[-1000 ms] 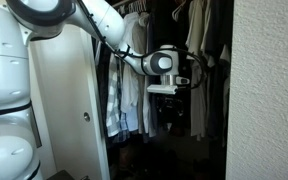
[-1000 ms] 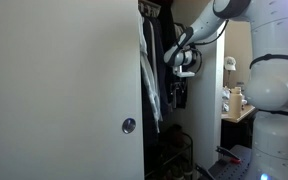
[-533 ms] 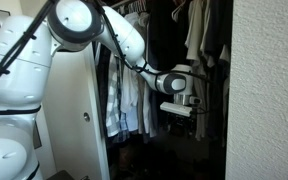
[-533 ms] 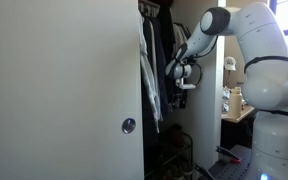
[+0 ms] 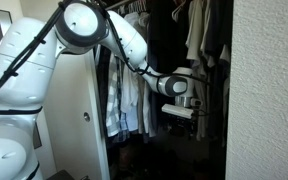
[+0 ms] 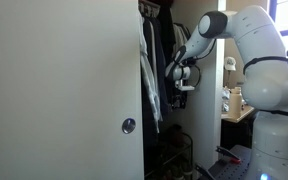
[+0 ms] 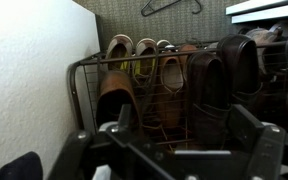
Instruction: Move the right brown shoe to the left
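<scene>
In the wrist view a wire shoe rack [image 7: 79, 70] holds several shoes. A brown shoe [image 7: 114, 95] stands at its front left. A darker brown shoe [image 7: 206, 92] stands to its right, with a dark boot [image 7: 236, 62] further right. My gripper [image 7: 182, 132] is open and empty; its two fingers frame the gap between the two brown shoes, above them and touching neither. In both exterior views the gripper [image 5: 179, 112] [image 6: 179, 98] hangs inside the dark closet, pointing down. The shoes are hidden in only the first of those views.
A white closet wall [image 7: 24, 90] stands close on the left of the rack. Tan sandals [image 7: 132, 52] sit at the rack's back. Hanging clothes [image 5: 124, 90] [image 6: 152, 70] flank the arm. A white door with a knob [image 6: 129, 125] fills the foreground.
The arm has swung lower and deeper into the closet over the last second; the gripper dropped a little. Nothing was grasped.
</scene>
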Motion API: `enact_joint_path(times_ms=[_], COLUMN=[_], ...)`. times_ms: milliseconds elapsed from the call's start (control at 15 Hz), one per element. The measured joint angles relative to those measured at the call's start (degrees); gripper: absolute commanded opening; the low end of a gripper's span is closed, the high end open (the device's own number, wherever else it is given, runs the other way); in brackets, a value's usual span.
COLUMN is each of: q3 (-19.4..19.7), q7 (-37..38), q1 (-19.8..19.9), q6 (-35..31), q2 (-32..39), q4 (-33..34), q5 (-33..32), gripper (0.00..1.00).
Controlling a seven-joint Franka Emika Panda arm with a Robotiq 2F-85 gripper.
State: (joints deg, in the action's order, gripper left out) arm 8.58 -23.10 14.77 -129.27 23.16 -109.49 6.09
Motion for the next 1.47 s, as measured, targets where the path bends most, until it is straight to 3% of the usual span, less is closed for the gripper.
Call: enact_joint_path(times_ms=[600, 1467], q3=[-0.82, -3.51], q7=[0.47, 0.45], q1=[0.56, 2.29], q6=[-6.95, -7.57], q2=[10.53, 30.26], q4=[3.59, 22.63], q5=[-0.25, -3.80], gripper=[1.00, 1.00])
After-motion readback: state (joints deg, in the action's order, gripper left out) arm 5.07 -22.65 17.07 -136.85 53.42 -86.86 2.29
